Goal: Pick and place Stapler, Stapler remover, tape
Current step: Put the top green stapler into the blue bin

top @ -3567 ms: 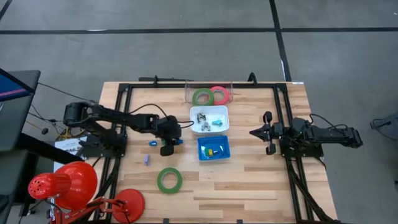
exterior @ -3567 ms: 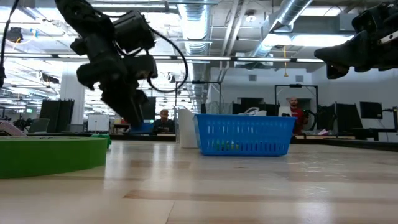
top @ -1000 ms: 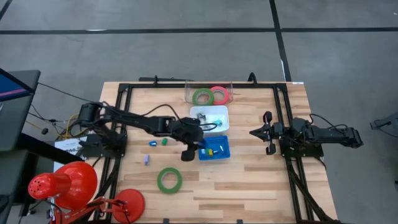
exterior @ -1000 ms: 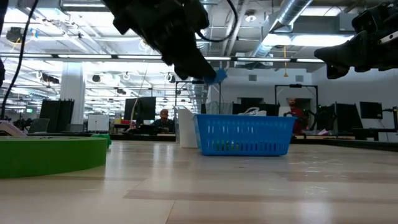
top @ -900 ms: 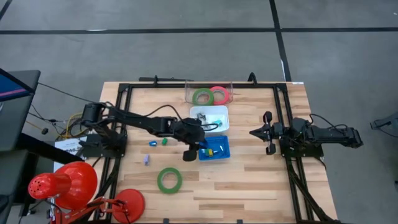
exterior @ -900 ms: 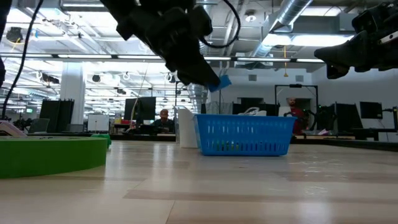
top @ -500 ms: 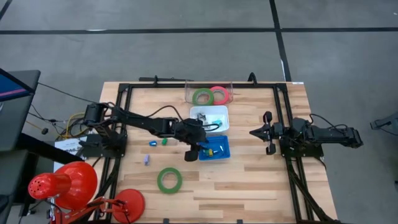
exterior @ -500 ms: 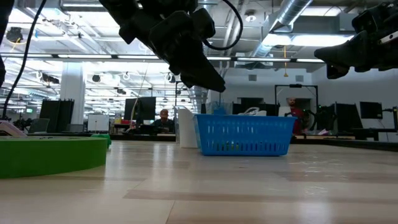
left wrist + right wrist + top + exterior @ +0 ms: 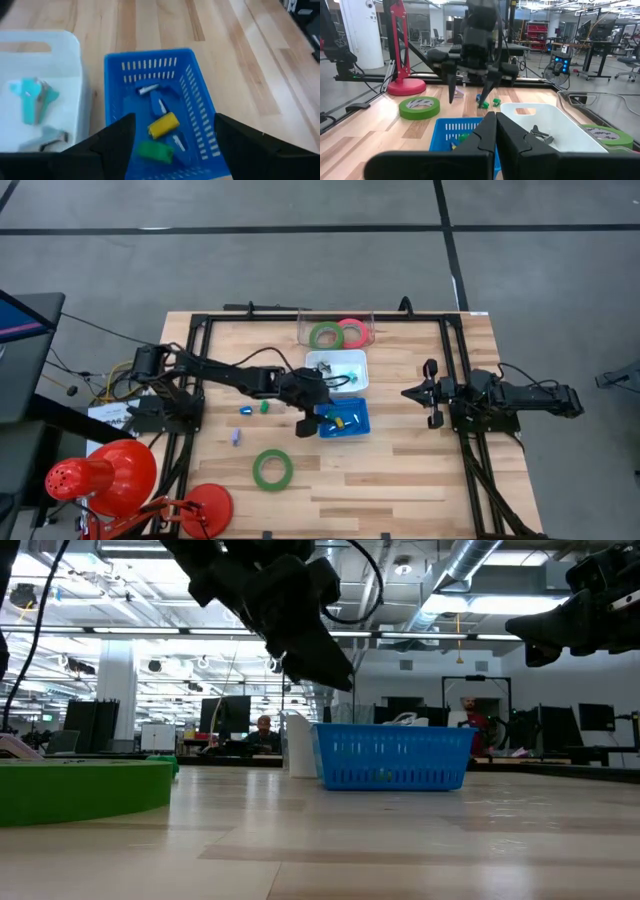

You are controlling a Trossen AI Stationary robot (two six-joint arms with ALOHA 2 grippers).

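Observation:
My left gripper [image 9: 174, 120] hangs open above the left part of the blue basket [image 9: 358, 428], touching nothing. In the basket lie small staplers: several blue ones [image 9: 159, 102], a yellow one [image 9: 163, 124] and a green one [image 9: 155, 150]. The white tray [image 9: 350, 356] behind it holds staple removers, one of them teal [image 9: 32, 92]. A green tape ring [image 9: 272, 468] lies flat on the table near the front. Another green ring [image 9: 325, 335] and a pink-red one [image 9: 351, 332] lie in a clear bin at the far edge. My right gripper [image 9: 428, 393] waits shut at the right.
Small blue [image 9: 245, 409] and green [image 9: 264, 407] pieces and a purple one [image 9: 236, 437] lie on the wood left of the basket. A red lamp [image 9: 110, 475] stands off the near left corner. A black frame [image 9: 200, 370] runs along the table's sides.
My left gripper has opened above the blue basket and let go of a small blue piece that it carried at its fingertips; the piece has gone from the fingers. The arm has moved right to over the basket's left part.

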